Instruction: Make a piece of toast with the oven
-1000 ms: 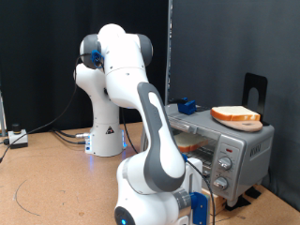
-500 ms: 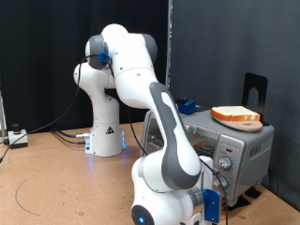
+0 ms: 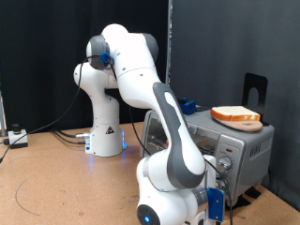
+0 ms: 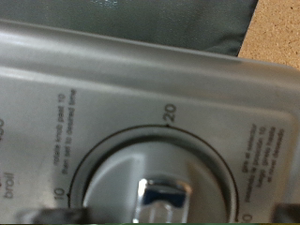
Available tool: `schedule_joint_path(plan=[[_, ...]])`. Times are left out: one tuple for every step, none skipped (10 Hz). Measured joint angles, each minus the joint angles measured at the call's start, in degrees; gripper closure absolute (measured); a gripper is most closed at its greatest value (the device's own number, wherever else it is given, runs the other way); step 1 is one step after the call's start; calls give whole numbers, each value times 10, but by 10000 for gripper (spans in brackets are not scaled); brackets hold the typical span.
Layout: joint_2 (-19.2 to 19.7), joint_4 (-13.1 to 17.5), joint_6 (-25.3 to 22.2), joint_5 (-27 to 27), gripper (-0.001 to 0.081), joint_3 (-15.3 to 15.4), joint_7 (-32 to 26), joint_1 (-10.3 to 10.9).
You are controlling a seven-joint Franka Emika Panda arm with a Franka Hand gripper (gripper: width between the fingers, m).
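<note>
The oven [image 3: 246,141] stands at the exterior view's right, silver-grey, with round knobs [image 3: 224,165] on its side panel. My gripper [image 3: 217,195] is low in front of that panel, right at the knobs. The wrist view is filled by the panel: a timer dial [image 4: 161,187] with a chrome grip, marked 10 and 20, sits straight ahead and very close. Only dark finger tips [image 4: 58,215] show at the frame's edge. My arm covers most of the glass door, so the piece of toast is hidden. A second bread slice [image 3: 236,115] lies on the oven's top.
The arm's white base [image 3: 105,131] stands behind on the wooden table [image 3: 47,178], with cables [image 3: 28,192] on the exterior view's left. A black curtain closes the back. A black stand [image 3: 255,91] rises behind the oven.
My forearm and hand have swung toward the exterior view's right, closing on the oven's knob panel. Most of the move came in the first half second; the bread slice on top has not moved.
</note>
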Motion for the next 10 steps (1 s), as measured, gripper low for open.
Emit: schedule_joint_path(plan=[[0, 0, 0, 0, 465, 1, 0, 0], [-1, 0, -5, 0, 600, 1, -1, 0], [-4, -2, -6, -1, 600, 1, -2, -1], [-5, -3, -5, -1, 712, 1, -6, -1], [-9, -8, 0, -1, 712, 1, -22, -1], [-17, -19, 12, 1, 712, 1, -51, -1], [-31, -38, 33, 9, 712, 2, -100, -1], [-47, -63, 56, 22, 712, 2, -152, -1], [-60, -82, 74, 35, 712, 2, -192, -1], [-67, -94, 83, 44, 712, 2, -216, -1]])
